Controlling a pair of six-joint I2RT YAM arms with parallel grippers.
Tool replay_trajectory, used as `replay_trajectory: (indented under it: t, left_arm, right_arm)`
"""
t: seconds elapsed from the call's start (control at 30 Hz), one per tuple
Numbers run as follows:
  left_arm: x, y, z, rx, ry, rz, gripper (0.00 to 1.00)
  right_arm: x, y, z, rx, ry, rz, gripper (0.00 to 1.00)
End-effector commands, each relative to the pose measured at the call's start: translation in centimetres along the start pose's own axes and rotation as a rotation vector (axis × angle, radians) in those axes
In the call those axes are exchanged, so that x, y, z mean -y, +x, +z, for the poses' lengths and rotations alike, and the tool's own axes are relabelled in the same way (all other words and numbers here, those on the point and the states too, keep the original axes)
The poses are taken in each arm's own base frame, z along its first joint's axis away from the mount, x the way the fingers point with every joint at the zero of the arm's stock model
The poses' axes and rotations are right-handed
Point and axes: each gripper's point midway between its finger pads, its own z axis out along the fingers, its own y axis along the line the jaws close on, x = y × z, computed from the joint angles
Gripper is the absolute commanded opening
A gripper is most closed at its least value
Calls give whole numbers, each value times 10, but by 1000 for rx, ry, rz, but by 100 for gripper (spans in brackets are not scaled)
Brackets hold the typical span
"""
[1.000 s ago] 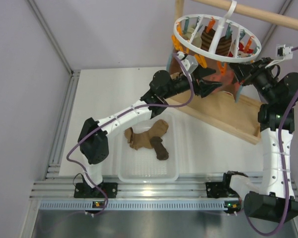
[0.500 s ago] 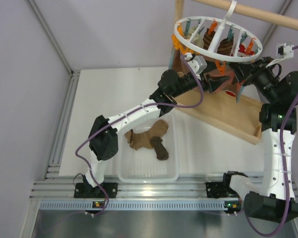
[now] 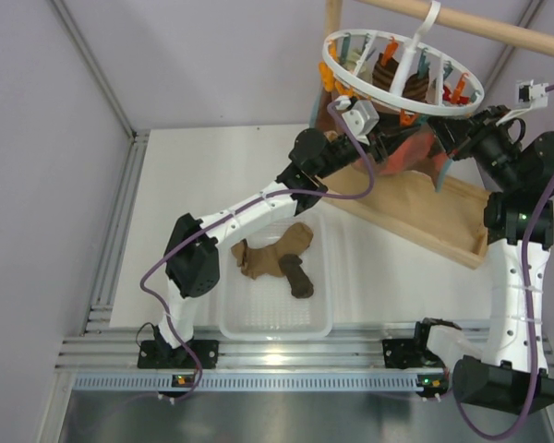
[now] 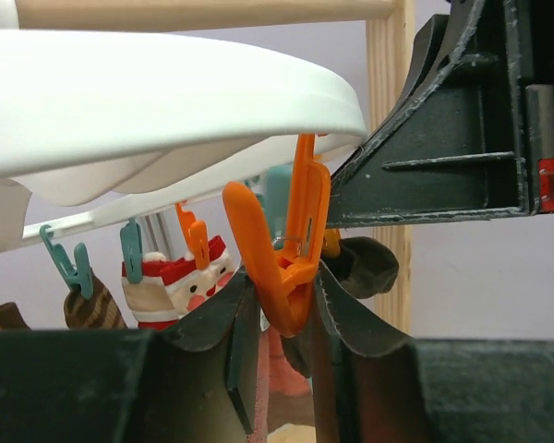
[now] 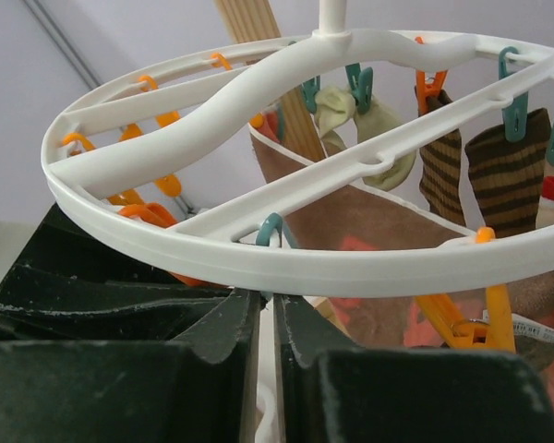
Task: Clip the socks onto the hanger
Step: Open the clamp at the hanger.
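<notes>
1. The hanger is hanging by its hook from the wooden rod over the far right of the counter, with pegs dangling all round its rim
2. The left pincer is reaching up under the ring and squeezing the lower end of an orange peg, with both fingers touching it
3. The right pincer is sitting just under the ring's rim with its fingers almost touching. A teal peg is hanging right at the tips, and I cannot tell whether it is being pinched
4. The socks, tan ones and a dark brown one, are lying heaped in the clear tray on the counter, well apart from both pincers
5. Striped brown socks are hanging from an orange peg and a teal peg on the ring
</notes>
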Motion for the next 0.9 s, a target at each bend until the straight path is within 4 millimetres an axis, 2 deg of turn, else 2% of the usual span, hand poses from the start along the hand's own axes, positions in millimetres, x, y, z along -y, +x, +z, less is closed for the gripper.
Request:
replay_trajectory:
  t: [0.0,0.2,0.43,0.47,0.5,0.57,0.7,0.73,0.87]
  left_arm:
    - [12,-32,9,98,56,42,0]
    - [14,-28,9,85,62,37,0]
    - [21,-27,10,88,85,29,0]
    - [21,-26,10,88,86,19,3]
    - [21,-27,10,98,85,13,16]
    - [21,-27,11,103,85,2,26]
    - [19,-26,15,112,87,-37,36]
    - [19,-27,16,114,91,-43,41]
    - [21,-23,16,107,92,-77,45]
  right_arm:
    - [-16,-21,-6,34,-23,-40,18]
    - [-24,-27,-14,74,-26,-81,39]
    - [-18,-25,-13,82,-3,-91,42]
    - [-16,-26,-13,89,5,-91,41]
    - [-14,-27,-12,91,9,-91,39]
    - [-11,-29,-10,99,22,-89,38]
    - [-7,-29,-9,98,36,-86,33]
    - [-8,-30,-10,102,38,-94,33]
    - [-8,-32,-13,98,55,-119,33]
